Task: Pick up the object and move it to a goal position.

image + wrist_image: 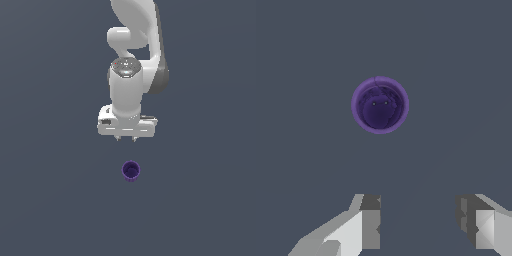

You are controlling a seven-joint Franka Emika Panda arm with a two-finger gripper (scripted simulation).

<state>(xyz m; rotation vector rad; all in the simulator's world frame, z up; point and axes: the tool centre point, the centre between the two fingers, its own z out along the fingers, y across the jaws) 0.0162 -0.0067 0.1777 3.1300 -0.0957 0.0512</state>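
Tool [418, 222] fingers apart (nothing held), pointing straight down, apart from upright purple cup [131, 171] on bare grey table [45, 200].

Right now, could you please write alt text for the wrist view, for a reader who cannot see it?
A small dark purple cup stands upright on a plain grey surface, seen straight from above so its hollow inside shows. The open gripper holds nothing; its two grey fingertips are apart from the cup, which is not between them.

Plain dark slate-grey surface [50, 200] fills whole scene; uniform, unmarked, no visible edges.
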